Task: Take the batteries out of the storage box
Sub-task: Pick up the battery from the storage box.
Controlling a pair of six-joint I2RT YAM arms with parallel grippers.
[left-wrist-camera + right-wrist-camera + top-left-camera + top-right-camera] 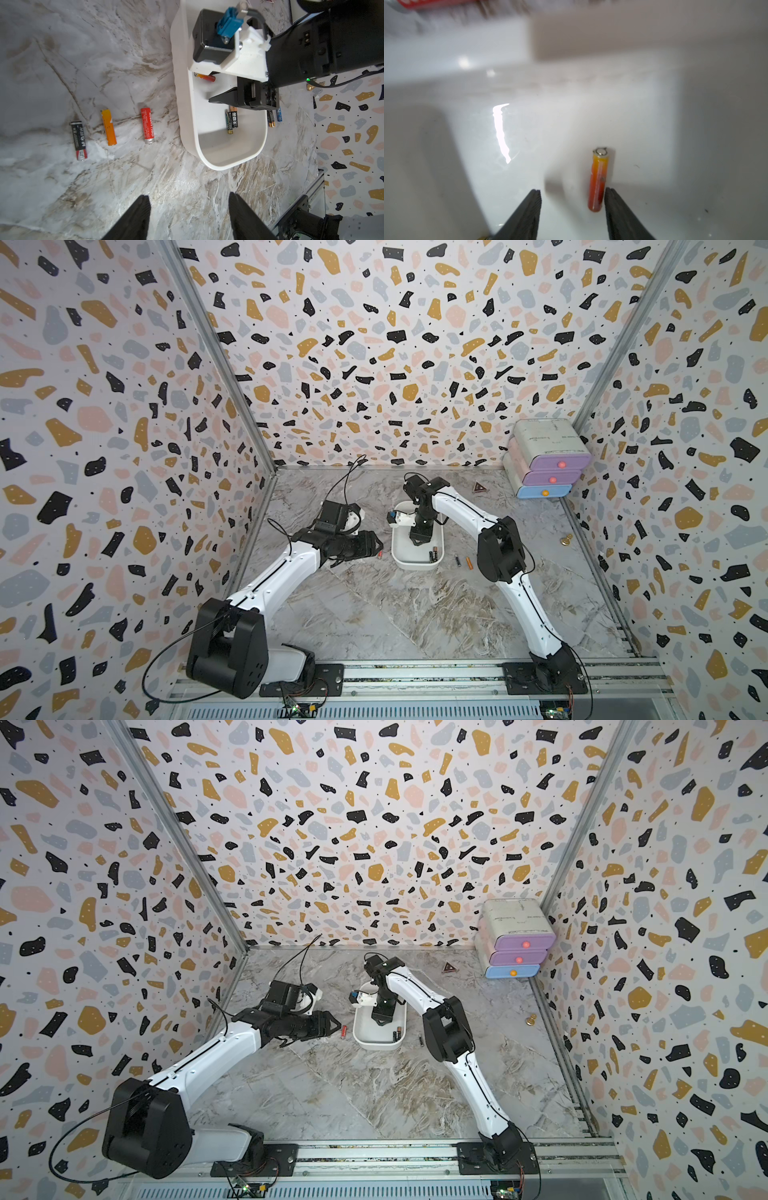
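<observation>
The left claw [189,198] hangs low over the worktop [374,614], at 9 o'clock from the storage box [415,565]. It is wide open and holds nothing. Three batteries lie out on the worktop near it: a black battery [80,141], an orange battery [109,129] and a red battery [147,125], which is close to the box wall. The white box sits in the middle of the worktop. The right claw [573,191] is down inside it, about half open, and grips nothing yet. An orange-red battery [598,180] lies flat between its fingers, right up against one finger and far from the other. In the box's 5 o'clock corner lie two more batteries [432,556]. At 4 o'clock, out on the worktop, lie two loose batteries [457,560]. I think the squeeze could go wrong. The battery is round and the box floor is shiny, so a lopsided pinch may make it roll or pop out. The claw could also shove the box into the red battery.
</observation>
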